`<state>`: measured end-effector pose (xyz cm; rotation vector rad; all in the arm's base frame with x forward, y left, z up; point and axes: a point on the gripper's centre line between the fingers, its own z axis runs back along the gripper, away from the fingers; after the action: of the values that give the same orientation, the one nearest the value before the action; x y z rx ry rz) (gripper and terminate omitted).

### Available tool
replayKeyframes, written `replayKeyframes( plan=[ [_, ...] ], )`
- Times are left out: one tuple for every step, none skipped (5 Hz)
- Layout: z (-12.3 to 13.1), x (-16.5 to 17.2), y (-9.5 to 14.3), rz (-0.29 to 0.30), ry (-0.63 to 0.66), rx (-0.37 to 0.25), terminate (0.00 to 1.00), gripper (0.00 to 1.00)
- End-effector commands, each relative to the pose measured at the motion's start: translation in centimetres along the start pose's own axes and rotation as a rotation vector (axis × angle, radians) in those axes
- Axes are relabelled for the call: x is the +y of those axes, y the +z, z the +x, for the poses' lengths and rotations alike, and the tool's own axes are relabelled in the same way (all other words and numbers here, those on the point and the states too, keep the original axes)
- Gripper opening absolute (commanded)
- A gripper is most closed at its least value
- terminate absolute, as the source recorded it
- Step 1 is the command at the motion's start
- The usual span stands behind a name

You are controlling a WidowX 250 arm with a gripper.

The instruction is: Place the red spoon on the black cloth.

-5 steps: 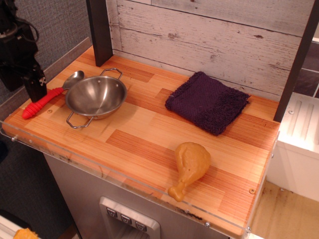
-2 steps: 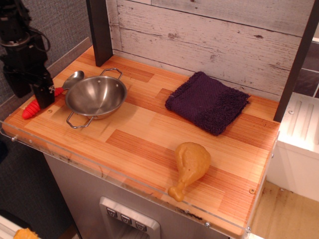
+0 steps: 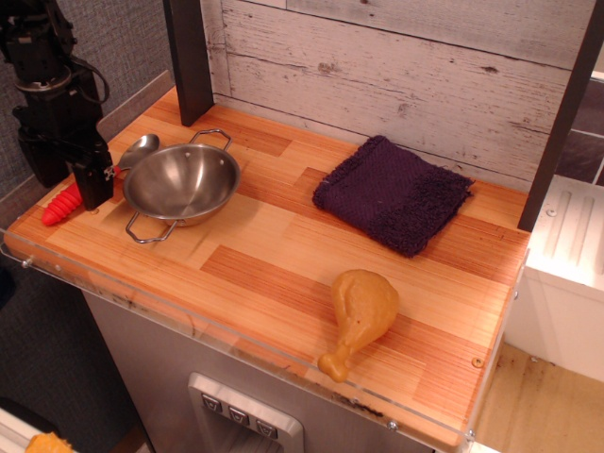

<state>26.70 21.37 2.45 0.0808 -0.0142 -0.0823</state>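
At far left of the bench point(image 3: 283, 255), the pincer point(image 3: 90, 179) hangs low over the red spoon point(image 3: 64, 202), covering the middle of its handle; it is spread, not pinching. Only the handle's red end and the silver bowl show either side of it. Spoon judged light and rigid; the thick ribbed handle should give good grip, the shiny metal end likely slippery. Best hold: mid-handle, across its width. Just right, the steel bowl point(image 3: 181, 183) sits close beside it, so clearance is tight. Further right, the black cloth point(image 3: 392, 193) lies soft and flat, unoccupied. Near right: a toy drumstick point(image 3: 359, 316).
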Motion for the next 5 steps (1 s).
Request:
replayKeyframes(
  plan=[
    [0.13,0.15,-0.32,0.004,0.007,-0.06,0.0,1.0],
    [0.15,0.14,-0.74,-0.006,0.008,-0.057,0.0,1.0],
    [0.07,0.16,-1.01,-0.014,0.017,-0.056,0.0,0.0],
    [-0.04,0.23,-0.99,-0.019,0.021,-0.057,0.0,0.0],
    [-0.38,0.31,-0.3,-0.005,0.031,-0.061,0.0,0.0]
  ],
)
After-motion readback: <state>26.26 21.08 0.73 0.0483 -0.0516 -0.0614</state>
